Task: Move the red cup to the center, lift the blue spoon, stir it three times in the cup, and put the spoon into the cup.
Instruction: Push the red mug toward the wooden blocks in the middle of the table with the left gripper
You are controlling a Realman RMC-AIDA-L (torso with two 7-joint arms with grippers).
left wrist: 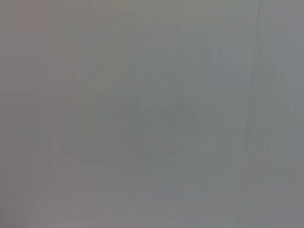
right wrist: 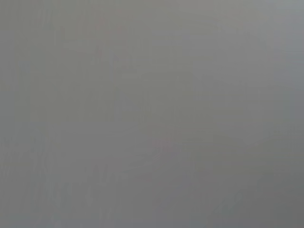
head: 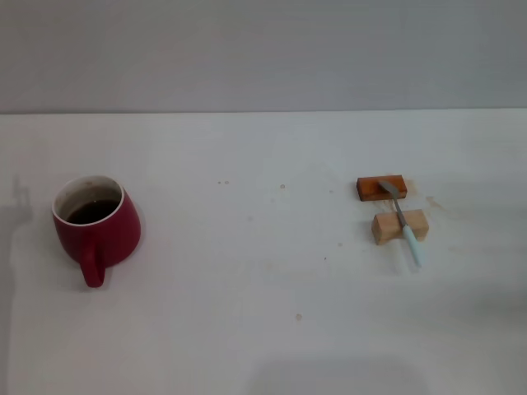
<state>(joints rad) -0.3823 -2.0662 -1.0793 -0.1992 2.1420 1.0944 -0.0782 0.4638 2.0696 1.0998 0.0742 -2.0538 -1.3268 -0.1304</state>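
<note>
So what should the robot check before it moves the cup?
1. Cup upright, on the robot's left of the table: ok.
2. Liquid inside, so move gently: ok.
3. Handle faces the robot, free to grab: ok.
4. Table's center bare for the cup: ok.
5. Spoon resting across the two blocks, away from the path: ok.
6. Grippers' whereabouts and state: cannot tell, neither is in view.
</note>
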